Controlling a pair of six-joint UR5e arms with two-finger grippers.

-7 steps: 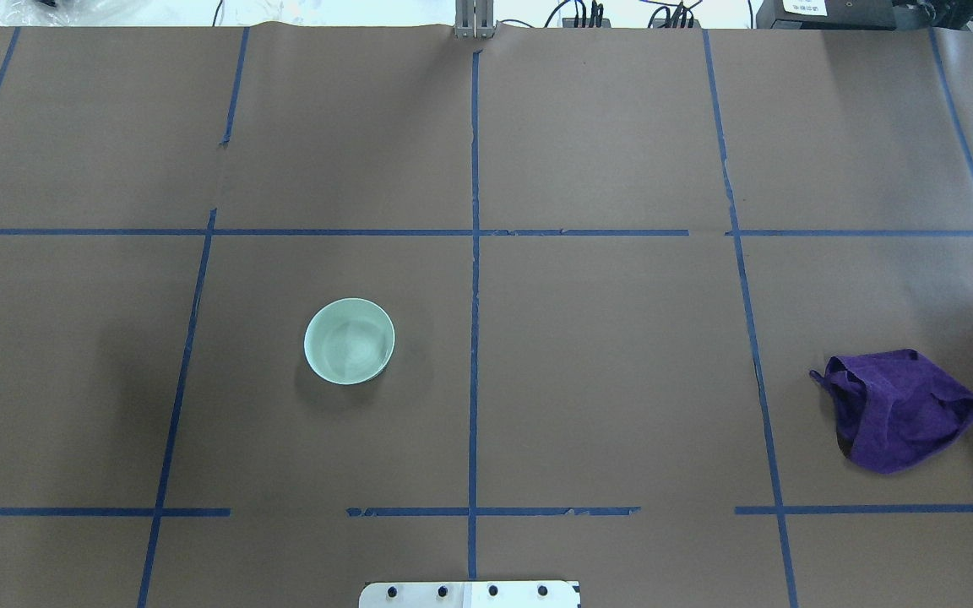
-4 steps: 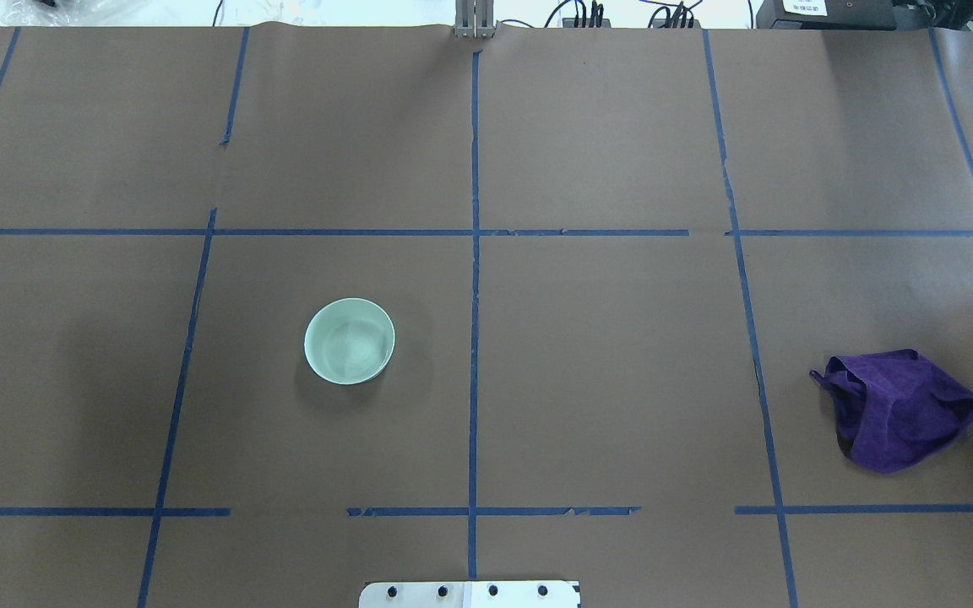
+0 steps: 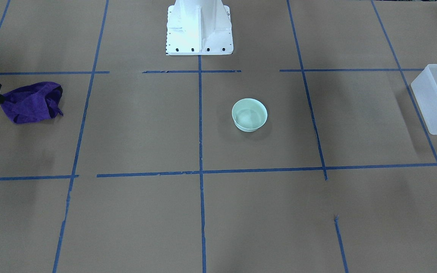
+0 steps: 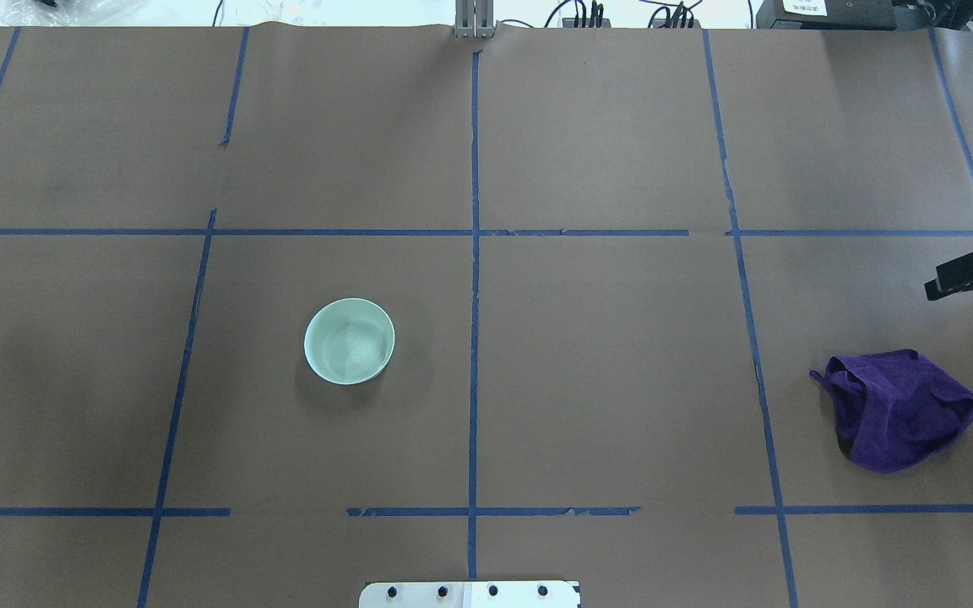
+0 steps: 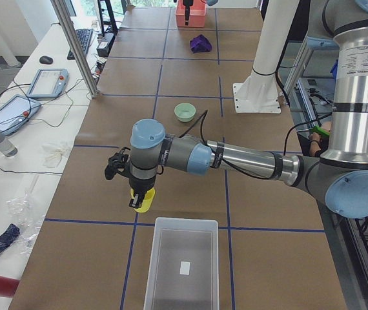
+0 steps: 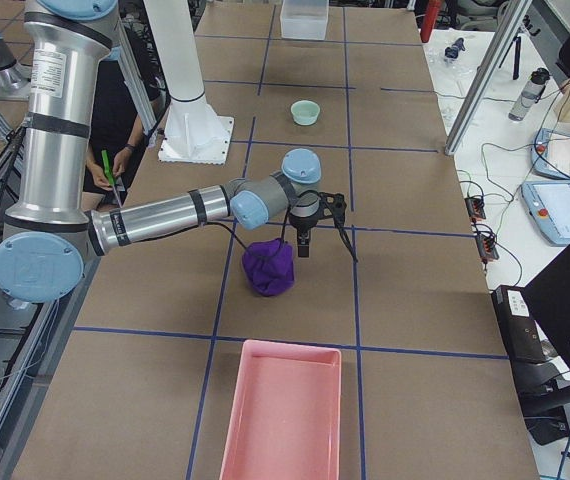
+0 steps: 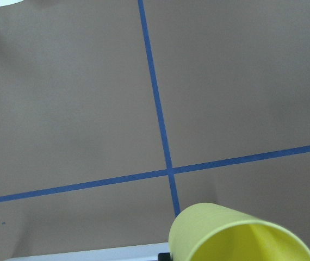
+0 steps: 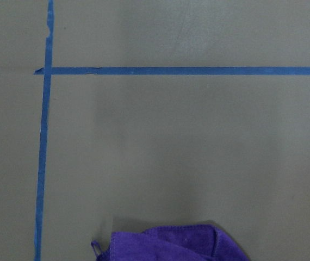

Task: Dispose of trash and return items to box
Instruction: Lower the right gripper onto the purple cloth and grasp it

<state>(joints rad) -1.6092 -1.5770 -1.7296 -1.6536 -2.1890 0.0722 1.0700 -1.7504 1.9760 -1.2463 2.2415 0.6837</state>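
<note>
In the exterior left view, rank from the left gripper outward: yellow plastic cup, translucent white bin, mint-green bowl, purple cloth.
1. Yellow plastic cup, at the left gripper.
2. Translucent white bin, just beside it.
3. Mint-green bowl, mid-table.
4. Purple cloth, far end.

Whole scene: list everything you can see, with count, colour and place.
translucent frosted-white rectangular plastic bin: one, white, table's left end.
yellow plastic tumbler cup: one, yellow, at the left gripper, beside the bin.
round mint-green plastic bowl: one, pale green, upright, near the table's middle.
crumpled purple cloth: one, purple, table's right part.
pink rectangular tray: one, pink, table's right end.
white metal robot base: one, white, robot's edge.
left gripper: one, dark, near the bin.
right gripper: one, black, beside the cloth.
</note>
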